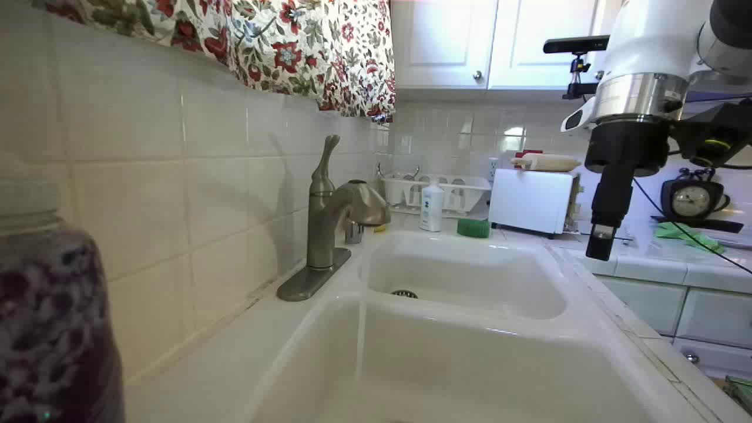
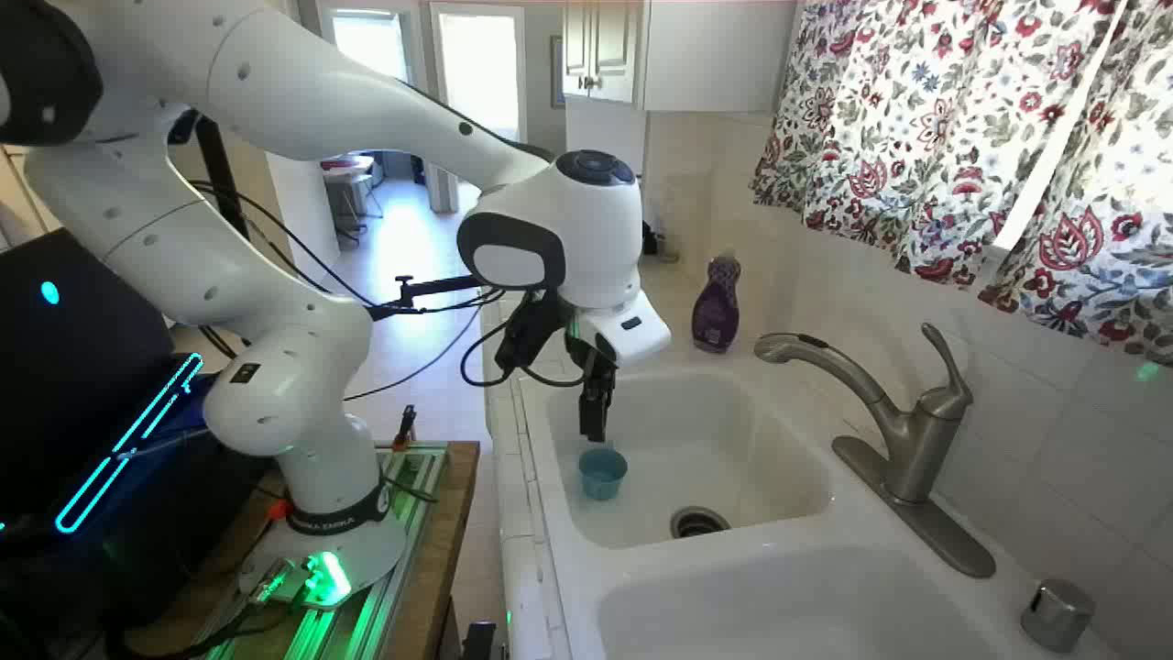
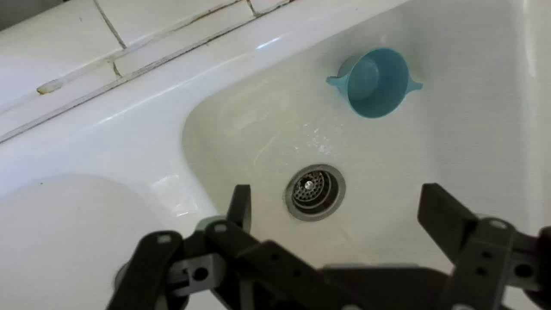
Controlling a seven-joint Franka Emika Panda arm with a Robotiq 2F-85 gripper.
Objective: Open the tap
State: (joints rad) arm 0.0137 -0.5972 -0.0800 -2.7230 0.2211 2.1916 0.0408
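Brushed grey-metal single-lever tap (image 2: pixel 919 454), mounted on the glossy white sink (image 2: pixel 715 548), not yet reached
Well apart from it, the black two-fingered tool (image 3: pixel 335 191) is held spread and empty; should it be aimed too low, the thin metal lever (image 2: pixel 945 356) could be missed and the curved metal spout (image 2: pixel 838 364) struck.

Purple dish-soap bottle (image 1: pixel 53 329): blurred, cut off by left and bottom edges in exterior view. White bottle (image 1: pixel 432 209): print too small to read. Drain strainer (image 1: pixel 404 292): partly hidden behind sink divider (image 1: pixel 446 312). Gripper (image 3: pixel 335 204): cut by wrist view's bottom edge.
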